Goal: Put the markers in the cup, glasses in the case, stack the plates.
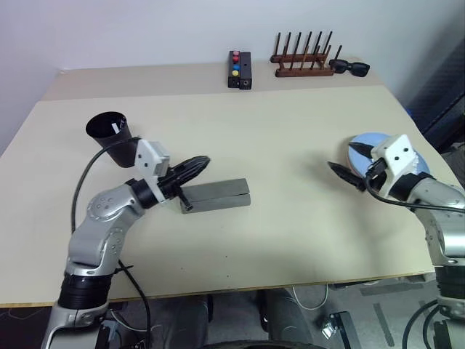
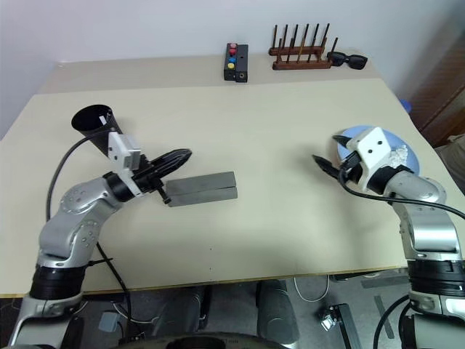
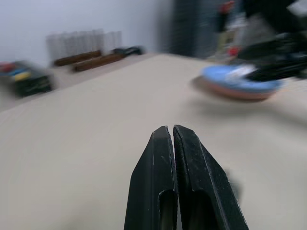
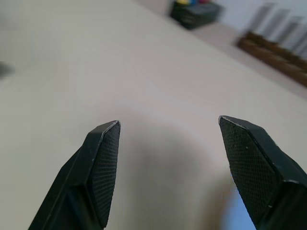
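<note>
The desk (image 1: 290, 240) carries the stacked plates (image 1: 368, 140), blue atop pink, near its right edge. The grey case (image 1: 216, 195) lies closed left of centre; the black cup (image 1: 110, 135) stands toward the left edge. The left gripper (image 1: 205, 162), pinched together and empty, hovers at the case. The right gripper (image 1: 347, 163), fingers spread and empty, hovers beside the plates.

Matt grey felt-like case (image 1: 216, 195), smooth matt beige table (image 1: 290, 240), dark wooden rack (image 1: 303, 67).
</note>
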Motion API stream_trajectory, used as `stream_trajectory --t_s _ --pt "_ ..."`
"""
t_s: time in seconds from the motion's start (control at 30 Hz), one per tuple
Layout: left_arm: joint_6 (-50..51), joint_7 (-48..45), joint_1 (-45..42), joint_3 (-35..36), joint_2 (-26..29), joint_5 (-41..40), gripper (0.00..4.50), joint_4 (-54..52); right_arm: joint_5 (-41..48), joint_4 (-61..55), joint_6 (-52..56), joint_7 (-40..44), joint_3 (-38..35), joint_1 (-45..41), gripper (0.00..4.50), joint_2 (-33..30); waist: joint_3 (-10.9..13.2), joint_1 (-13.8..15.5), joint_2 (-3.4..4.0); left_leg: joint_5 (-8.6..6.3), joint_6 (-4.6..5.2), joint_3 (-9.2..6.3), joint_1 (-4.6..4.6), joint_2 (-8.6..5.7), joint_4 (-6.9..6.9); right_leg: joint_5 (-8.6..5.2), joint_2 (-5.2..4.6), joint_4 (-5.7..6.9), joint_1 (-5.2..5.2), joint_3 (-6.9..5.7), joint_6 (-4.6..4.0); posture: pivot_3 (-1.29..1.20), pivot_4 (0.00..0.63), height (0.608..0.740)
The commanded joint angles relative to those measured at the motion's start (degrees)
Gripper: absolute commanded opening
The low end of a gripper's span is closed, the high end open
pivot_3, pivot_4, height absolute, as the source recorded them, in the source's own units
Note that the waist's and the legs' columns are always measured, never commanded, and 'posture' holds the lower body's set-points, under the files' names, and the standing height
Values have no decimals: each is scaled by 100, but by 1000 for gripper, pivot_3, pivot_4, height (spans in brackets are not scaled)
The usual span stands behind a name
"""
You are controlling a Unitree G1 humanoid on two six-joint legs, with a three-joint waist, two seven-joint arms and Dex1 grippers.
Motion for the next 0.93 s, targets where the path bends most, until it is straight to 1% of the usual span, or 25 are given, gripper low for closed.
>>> stream_trajectory --t_s 0.03,0.13,0.27,0.43,0.6,0.93 --pt "-178 276 418 464 116 115 78 -388 51 387 -317 226 -17 -217 3321 50 0 9 0 0 0 0 0 0 0 0 0 0 0 0 0 0 150 734" --pt "-195 433 867 732 193 173 78 -549 -21 1023 -659 383 -15 -392 3321 69 0 17 0 0 0 0 0 0 1 0 -1 0 0 0 -1 0 150 734" --pt "-227 595 1228 887 280 312 78 -644 -90 1861 -1109 587 0 -639 3321 72 0 12 0 0 0 1 0 0 0 0 0 0 0 -1 -2 0 150 734" --pt "-151 735 1528 1091 311 254 78 -835 -170 2478 -1426 740 67 -866 3321 109 0 -9 0 0 0 2 2 0 -3 0 0 0 0 -1 -2 0 150 734" --pt "-136 818 1653 1115 281 266 78 -898 -249 2631 -1470 732 154 -1051 3321 199 0 -15 1 0 0 3 5 1 -4 0 0 1 -1 0 -2 0 150 734" --pt "-204 797 1679 1243 281 181 78 -801 -227 2315 -1200 653 236 -1168 3321 289 0 -3 1 0 0 3 3 1 -4 0 0 1 -1 0 -2 0 150 734"
